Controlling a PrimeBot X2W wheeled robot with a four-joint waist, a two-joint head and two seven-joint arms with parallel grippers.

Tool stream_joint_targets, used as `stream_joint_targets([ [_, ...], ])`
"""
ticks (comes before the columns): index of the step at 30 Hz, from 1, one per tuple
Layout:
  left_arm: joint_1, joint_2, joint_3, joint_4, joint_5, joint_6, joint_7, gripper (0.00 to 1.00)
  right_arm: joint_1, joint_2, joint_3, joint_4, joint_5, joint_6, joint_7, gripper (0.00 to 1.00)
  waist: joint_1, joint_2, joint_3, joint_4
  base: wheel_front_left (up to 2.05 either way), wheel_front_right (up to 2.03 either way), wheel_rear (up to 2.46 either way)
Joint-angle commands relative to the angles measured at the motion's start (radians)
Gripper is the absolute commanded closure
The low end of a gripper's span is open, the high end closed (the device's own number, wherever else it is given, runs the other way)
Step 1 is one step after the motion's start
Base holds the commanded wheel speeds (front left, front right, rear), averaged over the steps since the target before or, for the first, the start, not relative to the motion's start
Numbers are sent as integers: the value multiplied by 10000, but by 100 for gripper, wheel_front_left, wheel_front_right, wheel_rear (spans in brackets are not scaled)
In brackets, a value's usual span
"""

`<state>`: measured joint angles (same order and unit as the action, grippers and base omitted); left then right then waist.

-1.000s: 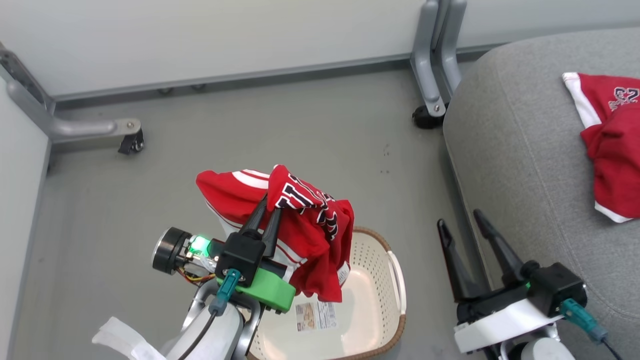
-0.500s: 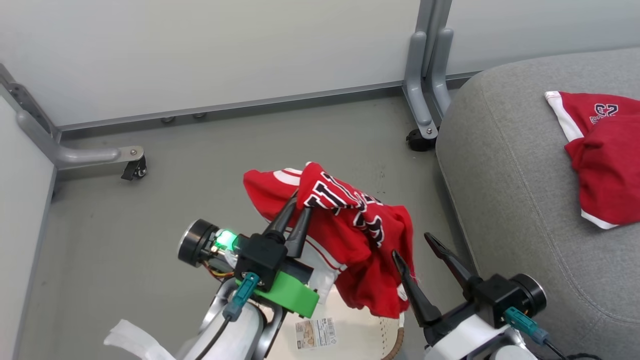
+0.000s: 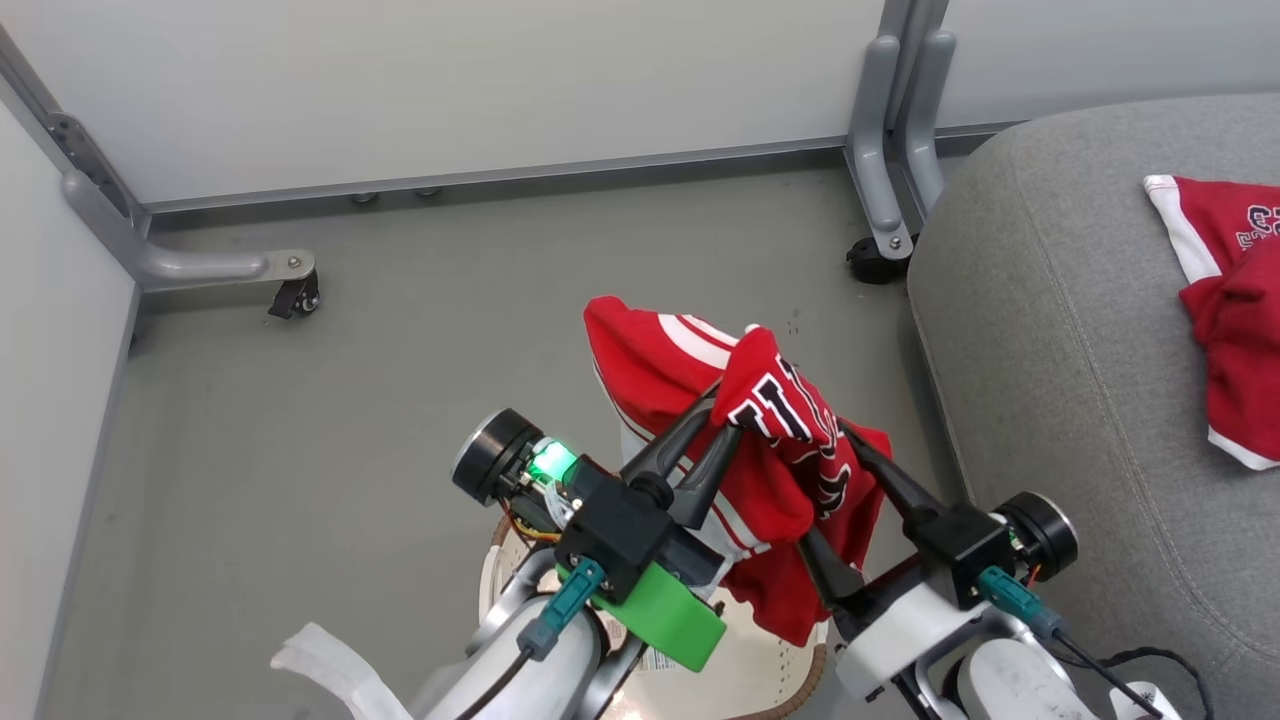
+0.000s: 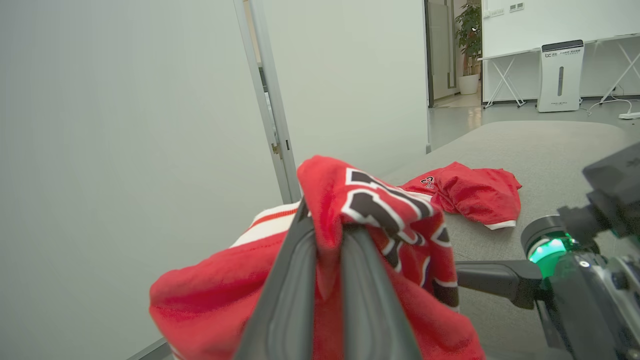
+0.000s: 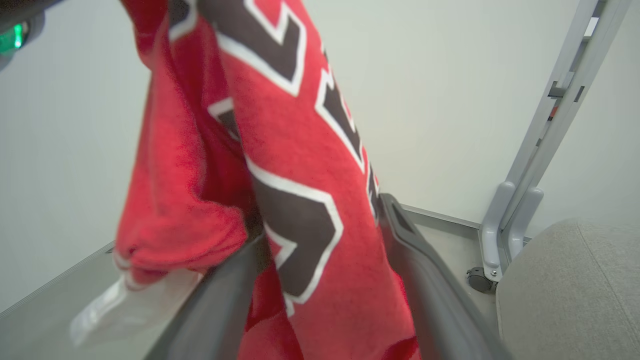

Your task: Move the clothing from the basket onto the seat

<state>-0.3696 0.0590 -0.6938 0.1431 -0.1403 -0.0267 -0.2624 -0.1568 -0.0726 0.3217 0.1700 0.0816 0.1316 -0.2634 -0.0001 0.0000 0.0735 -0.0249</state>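
Jersey (image 3: 665,350) hung clear above the basket (image 3: 800,690), ready for the seat (image 3: 1050,350) at right.
Left gripper (image 3: 725,412) pinched its fold; right gripper (image 3: 822,480), spread, straddled the hanging cloth.

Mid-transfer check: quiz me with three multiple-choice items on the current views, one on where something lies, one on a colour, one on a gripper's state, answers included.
1. Where do the shorts lie?
A. on the floor
B. on the seat
C. hung on the partition leg

2. The jersey has lettering that is
A. black edged in white
B. yellow
C. blue

3. The right gripper has its jaws
A. shut on the shorts
B. shut on nothing
C. open, either side of the hanging jersey

Answers:
1 B, the shorts rest on the grey cushion.
2 A, both wrist views show black letters outlined in white.
3 C, fabric hangs between the spread jaws, while the left gripper pinches the jersey.
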Motion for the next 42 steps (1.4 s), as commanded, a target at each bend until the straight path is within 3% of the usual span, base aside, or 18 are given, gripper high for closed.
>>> stream_joint_targets([
  [1, -164, -25, -76, -36, -124, -71, -34, 100, -64, 9, 89, 178, -74, -18, -20, 0, 1, 0, 2, 49, 0, 0, 0],
  [14, -271, -67, -393, -65, -213, -49, -34, 100, 39, -133, 187, 1139, 84, -18, -20, 3, 1, 0, 30, 17, 0, 0, 0],
  [15, -292, -67, -401, -49, -211, -57, -34, 100, 20, -141, 218, 1183, 96, -18, -20, 51, 1, 0, 49, 7, 0, 0, 0],
  [16, -308, -63, -402, -33, -207, -62, -34, 100, -3, -146, 237, 1197, 107, -18, -20, 56, 1, 0, 64, 0, 0, 0, 0],
  [17, -317, -47, -410, 14, -211, -74, -34, 100, -30, -145, 262, 1194, 144, -18, -20, 100, 1, 0, 82, -6, 0, 0, 0],
  [40, -37, 298, -328, 1262, -946, -296, 122, 100, 121, -168, 280, 1174, 910, -18, -20, 100, 1, 0, 278, -114, 0, 0, 0],
  [41, -37, 296, -330, 1270, -982, -315, 154, 92, 119, -159, 269, 1172, 941, -18, -20, 100, 1, 0, 277, -120, 0, 0, 0],
  [42, -37, 303, -365, 1280, -1044, -367, 205, 20, 118, -144, 216, 1142, 979, -18, -20, 100, 1, 0, 275, -128, 0, 0, 0],
])
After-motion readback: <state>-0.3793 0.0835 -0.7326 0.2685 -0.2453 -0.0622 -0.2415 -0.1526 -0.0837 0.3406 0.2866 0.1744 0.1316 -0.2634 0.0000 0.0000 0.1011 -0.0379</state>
